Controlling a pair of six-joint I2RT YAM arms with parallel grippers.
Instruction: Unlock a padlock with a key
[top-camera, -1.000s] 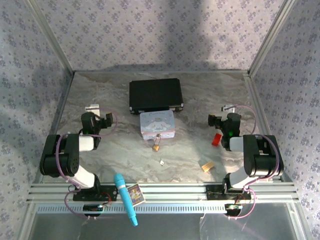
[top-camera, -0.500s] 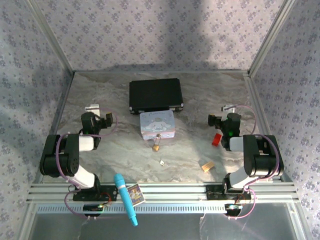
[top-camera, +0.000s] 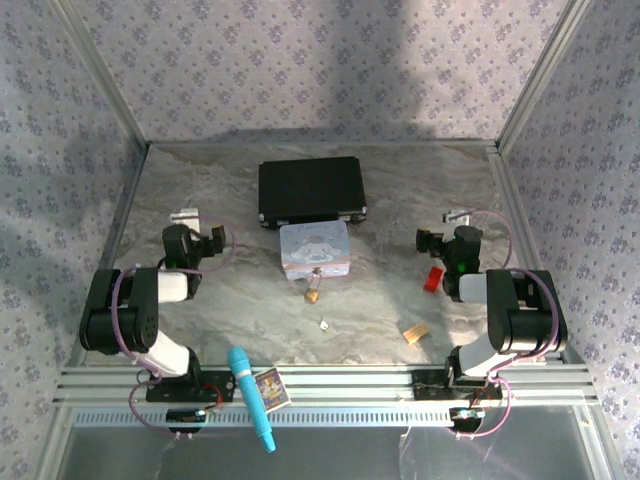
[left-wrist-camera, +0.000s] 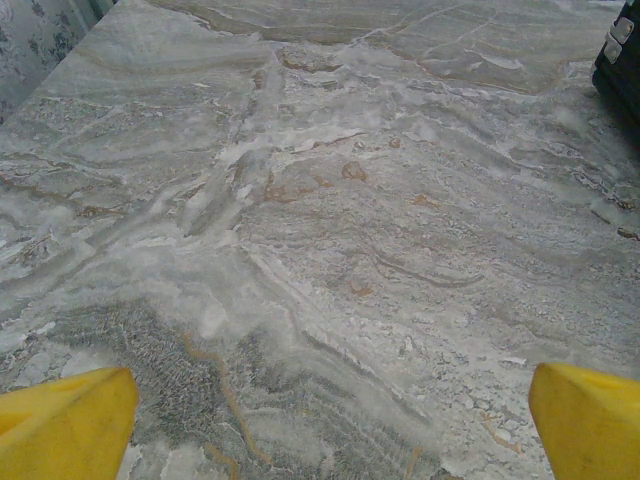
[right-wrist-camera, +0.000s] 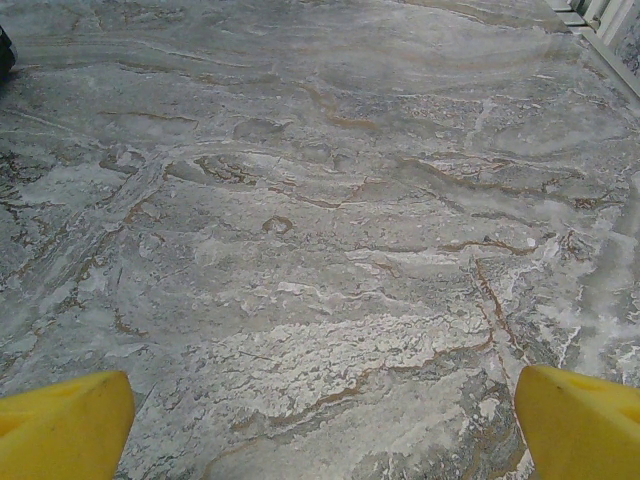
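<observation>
Both arms sit folded back at the sides, and nothing is in a grip. The left hand has its yellow fingers spread wide over bare marble, and the right hand is just as wide and just as empty.

Dead centre of the overhead view is the padlock, a small brass body lying just below the pastel tin box, so close I cannot tell whether they touch. The key is a pale speck on the surface, a little lower and slightly right of the padlock, and apart from it.

The job looks to be at its very start, and the reach comes first. The key is nearer the middle than either side, so either arm could take it. It likely lies flat and thin, so the fingers should come straight down astride it, close gently and take it by its head, leaving the blade free. The other hand needs to pin the brass body, not the shackle, and keep clear of the tin. The wooden block and the red piece lie on the right arm's side, so route around them.
</observation>
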